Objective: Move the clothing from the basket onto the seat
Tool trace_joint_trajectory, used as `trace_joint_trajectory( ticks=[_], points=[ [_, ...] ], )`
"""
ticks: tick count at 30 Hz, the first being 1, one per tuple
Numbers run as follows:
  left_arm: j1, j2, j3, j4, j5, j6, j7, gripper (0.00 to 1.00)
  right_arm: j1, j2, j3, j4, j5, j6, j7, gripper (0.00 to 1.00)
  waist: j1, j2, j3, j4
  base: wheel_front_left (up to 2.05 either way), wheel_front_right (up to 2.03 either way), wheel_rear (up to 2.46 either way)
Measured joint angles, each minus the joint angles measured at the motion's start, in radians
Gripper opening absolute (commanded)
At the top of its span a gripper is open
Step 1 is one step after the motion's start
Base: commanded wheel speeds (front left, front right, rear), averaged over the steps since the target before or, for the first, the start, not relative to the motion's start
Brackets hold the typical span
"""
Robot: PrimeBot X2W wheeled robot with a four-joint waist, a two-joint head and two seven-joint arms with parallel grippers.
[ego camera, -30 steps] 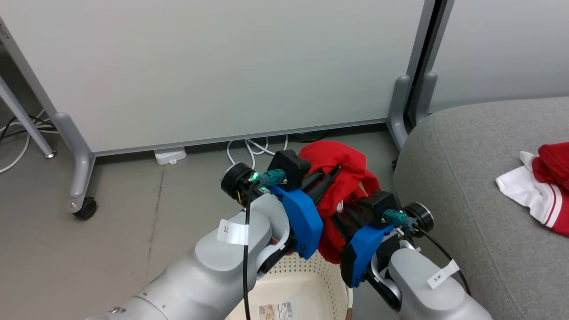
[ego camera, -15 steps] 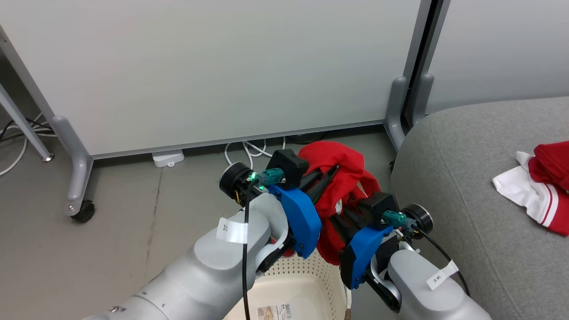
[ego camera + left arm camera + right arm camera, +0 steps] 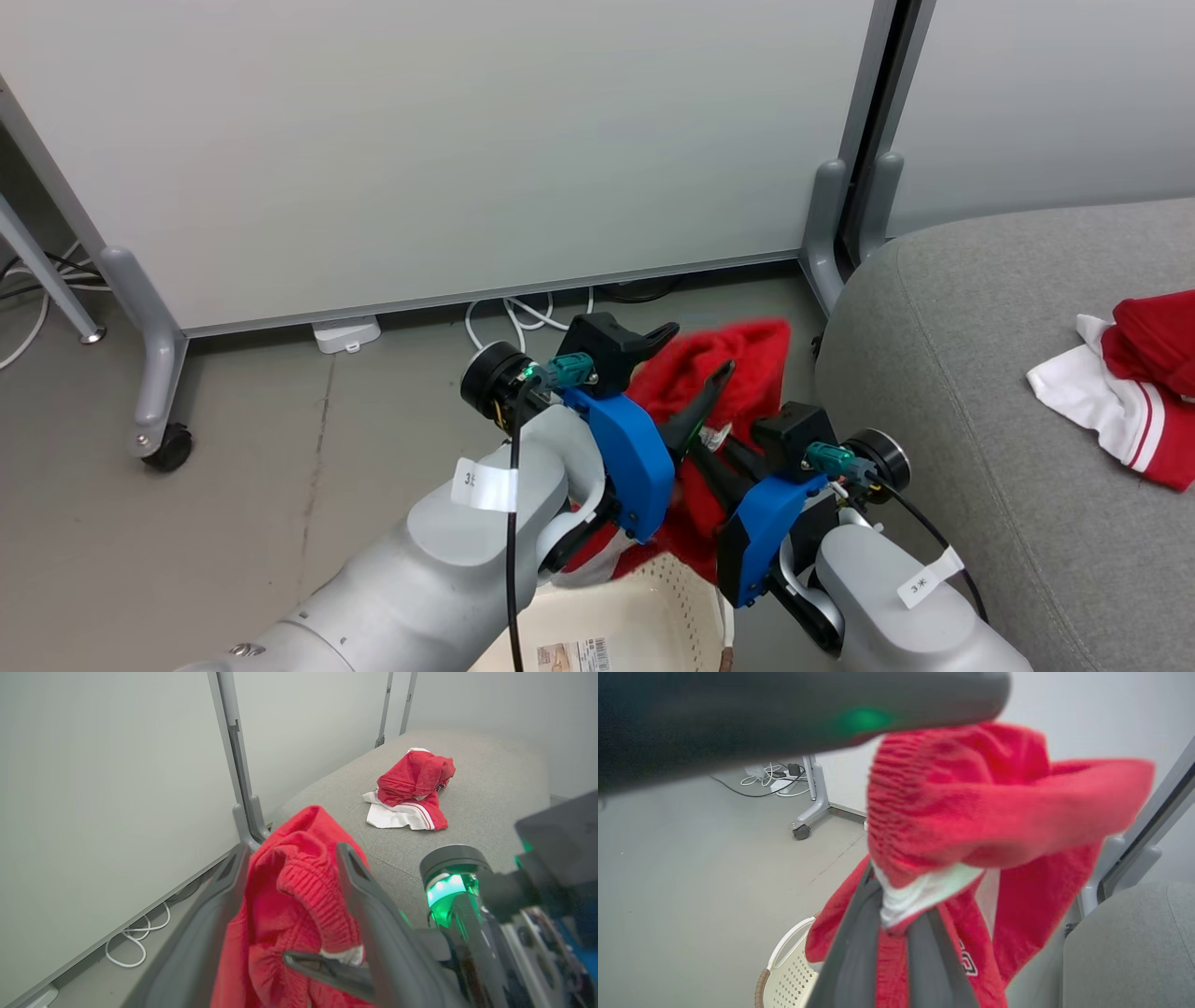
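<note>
The left gripper [image 3: 694,353] stands wide open, its two dark fingers spread apart with the red garment [image 3: 747,359] bunched between them. In the left wrist view the gathered waistband lies in the gap between the fingers. The right gripper [image 3: 896,910] is closed tight on a white fold of the same garment, and the cloth hangs from that pinch, its red body trailing toward 6 o'clock in the right wrist view. In the head view the garment is held up near the picture's middle, above the basket [image 3: 653,597], whose cream perforated wall shows at 6 o'clock; a lower fold of red and white cloth reaches down to the basket's far edge. The grey seat [image 3: 971,392] takes the 3 o'clock side, just beside the right gripper, and a second garment [image 3: 1130,373], red with a white panel and stripe trim, lies on it toward the right edge. A pale partition panel [image 3: 448,140] stands at 12 o'clock on the grey floor [image 3: 261,485], with white cables [image 3: 513,322] beneath it.
</note>
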State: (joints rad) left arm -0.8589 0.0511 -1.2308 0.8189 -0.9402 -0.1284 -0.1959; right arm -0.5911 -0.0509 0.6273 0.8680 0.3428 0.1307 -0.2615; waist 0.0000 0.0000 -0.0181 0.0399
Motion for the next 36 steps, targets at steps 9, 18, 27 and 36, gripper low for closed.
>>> trace_joint_trajectory(
  ticks=[9,18,27,36],
  points=[
    [0.033,0.023,0.026,-0.012,0.004,0.024,-0.050,1.00,0.000,0.000,-0.025,-0.013,-0.022,0.000,0.000,0.00,0.0000,0.0000,0.000,-0.001,0.00,0.00,0.00],
    [0.189,0.127,0.219,-0.201,0.127,0.090,-0.066,1.00,0.006,0.000,-0.060,-0.032,-0.060,0.000,0.000,0.00,0.0001,0.0000,0.005,-0.009,0.00,0.00,0.00],
    [0.515,0.201,0.496,-0.443,0.372,0.116,-0.067,1.00,0.019,0.000,-0.077,-0.052,-0.074,0.000,0.000,0.00,0.0000,0.0000,0.009,-0.028,0.00,0.00,0.00],
    [0.733,0.171,0.717,-0.529,0.532,0.080,-0.067,1.00,0.026,0.000,-0.100,-0.061,-0.087,0.000,0.000,0.00,0.0000,0.0000,0.014,-0.028,0.00,0.00,0.00]
  ],
)
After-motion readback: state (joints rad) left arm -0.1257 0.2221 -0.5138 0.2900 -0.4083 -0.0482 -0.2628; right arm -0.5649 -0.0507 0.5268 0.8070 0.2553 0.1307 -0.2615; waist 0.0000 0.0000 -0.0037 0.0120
